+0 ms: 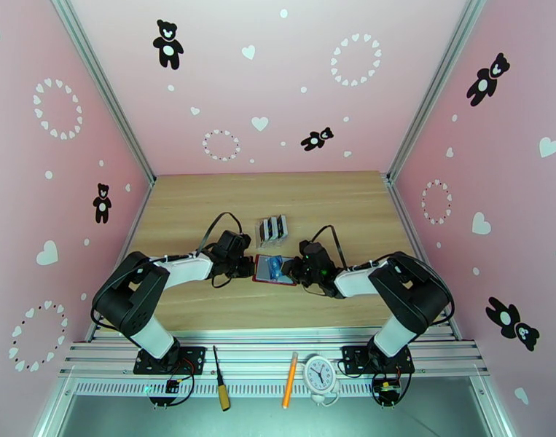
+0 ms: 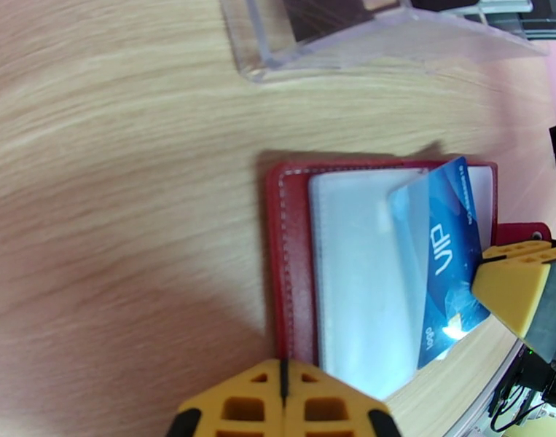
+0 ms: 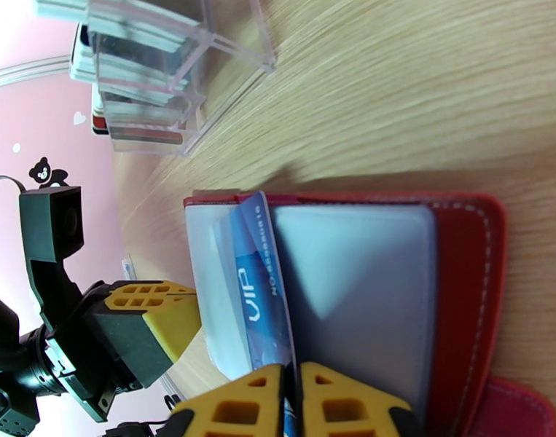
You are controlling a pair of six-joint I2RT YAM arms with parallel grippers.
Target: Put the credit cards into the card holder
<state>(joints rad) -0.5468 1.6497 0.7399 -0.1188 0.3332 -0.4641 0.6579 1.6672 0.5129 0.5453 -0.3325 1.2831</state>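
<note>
A clear slotted plastic rack (image 1: pixel 272 227) stands near the middle of the wooden worktop (image 1: pixel 205 205), a little toward its far edge. Beyond the worktop's near edge, on the ribbed aluminium rail (image 1: pixel 452 356), lie a screwdriver (image 1: pixel 220 379) and an orange marker (image 1: pixel 289 380), with a small white clock (image 1: pixel 320 373) just beside the marker. Pink walls (image 1: pixel 292 89) carry black teddy bears and white hearts.

The table (image 2: pixel 95 176) under the jaws is pale wood, fine-grained and smooth with a soft sheen. Pinched in the left gripper (image 2: pixel 283 367), the card holder (image 2: pixel 294 249) is dark red leather-like material with pale stitching; its pockets (image 2: pixel 358 285) are cloudy glossy plastic. The blue card (image 3: pixel 252 300) between the jaws of the right gripper (image 3: pixel 292 376) is glossy plastic. The fingers (image 3: pixel 336 402) are matt yellow plastic.
</note>
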